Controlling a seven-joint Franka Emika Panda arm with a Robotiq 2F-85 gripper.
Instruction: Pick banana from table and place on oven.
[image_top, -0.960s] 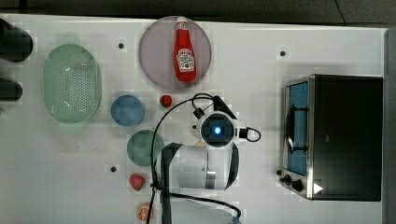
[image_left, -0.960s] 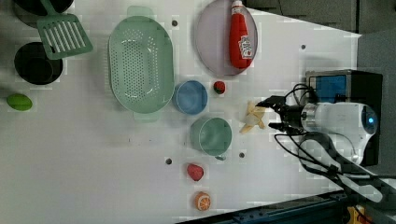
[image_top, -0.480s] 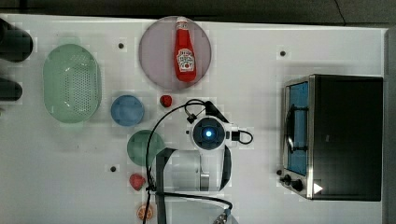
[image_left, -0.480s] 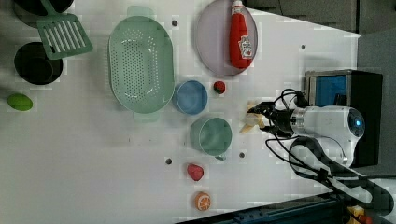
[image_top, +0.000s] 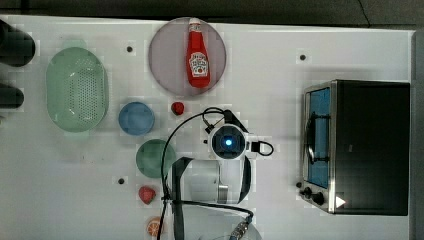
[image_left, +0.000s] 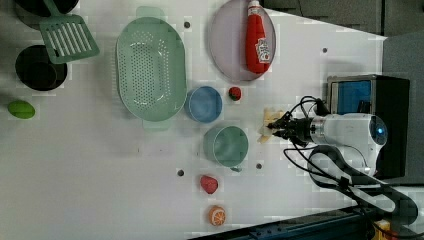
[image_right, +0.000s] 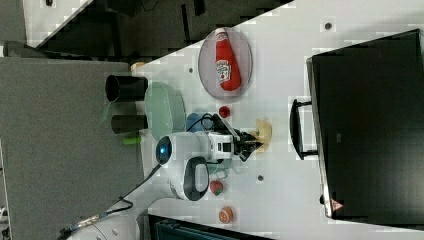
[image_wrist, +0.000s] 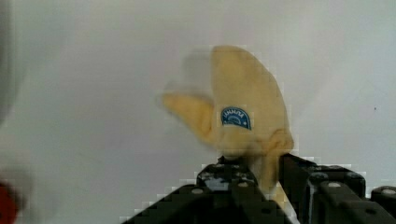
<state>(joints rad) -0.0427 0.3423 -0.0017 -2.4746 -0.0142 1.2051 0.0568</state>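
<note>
One banana (image_wrist: 243, 116) — pinched in the nearly closed end effector (image_wrist: 266, 175) — one oven (image_top: 367, 145).

The worktop (image_left: 100, 165) carried one banana bunch (image_left: 267, 125), one oven (image_top: 367, 147), one ketchup bottle (image_left: 257, 40), one plate (image_left: 225, 45), one colander (image_left: 150, 67), two bowls, one blue (image_left: 204, 104) and one green (image_left: 226, 145), and two strawberries, far (image_left: 234, 93) and near (image_left: 209, 183).

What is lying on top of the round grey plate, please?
A red ketchup bottle lies on its side on the plate. The plate surface directly under the bottle is covered, so it cannot be checked.
</note>
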